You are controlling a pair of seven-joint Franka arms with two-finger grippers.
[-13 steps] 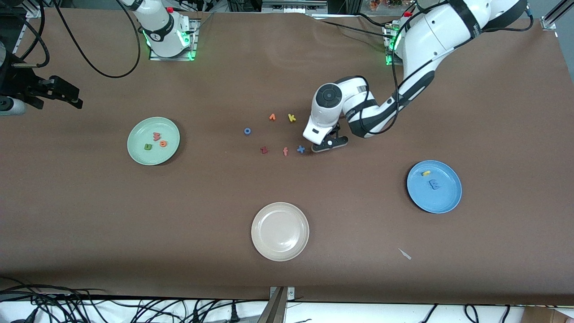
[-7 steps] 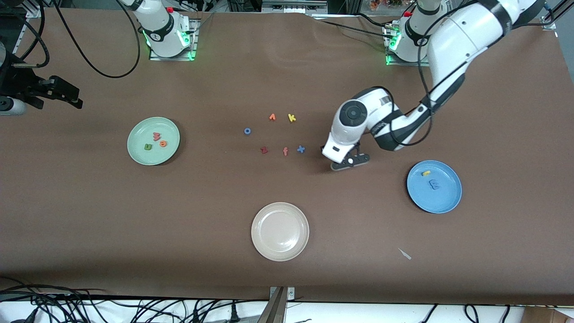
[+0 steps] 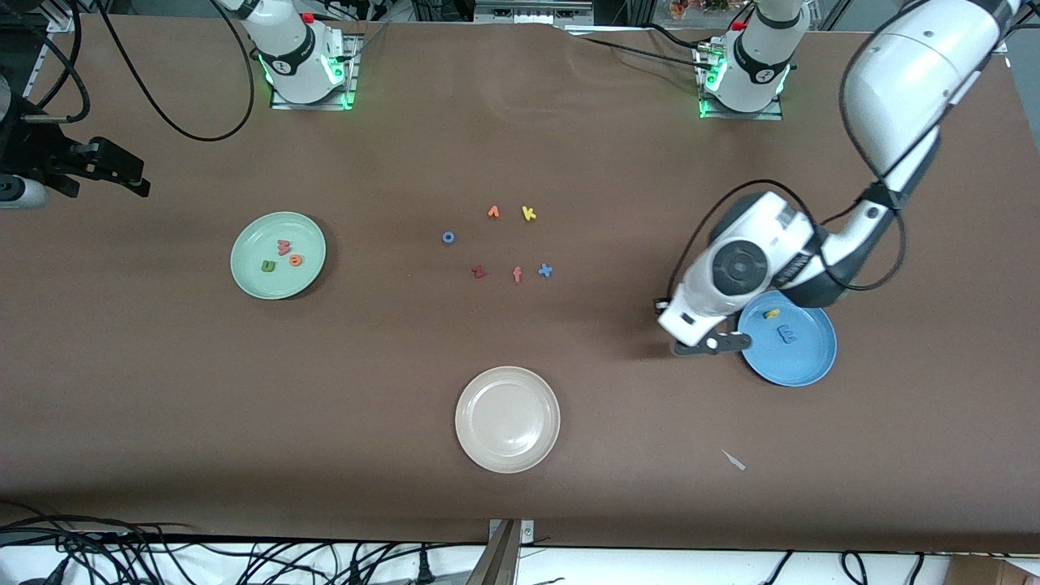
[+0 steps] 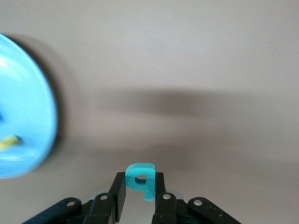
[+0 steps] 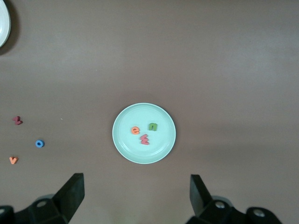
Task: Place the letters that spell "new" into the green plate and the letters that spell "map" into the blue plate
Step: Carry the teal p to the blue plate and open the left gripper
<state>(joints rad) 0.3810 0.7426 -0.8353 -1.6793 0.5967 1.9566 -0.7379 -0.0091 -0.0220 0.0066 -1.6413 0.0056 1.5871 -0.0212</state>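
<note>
The left gripper point(image 3: 708, 344), clamping the teal p point(image 4: 141, 179), moves from the loose letters to the blue plate's point(image 3: 800, 370) rim.

The only readable characters are the foam letters themselves. On the green plate point(image 5: 122, 140) lie an orange e point(image 5: 135, 130), a green n point(image 5: 153, 126) and a salmon-red w point(image 5: 145, 139). Loose on the surface point(image 3: 520, 130) lie a yellow k point(image 3: 529, 214), a salmon f point(image 3: 517, 275), a blue x point(image 3: 545, 270) and a blue o point(image 3: 448, 237).
</note>
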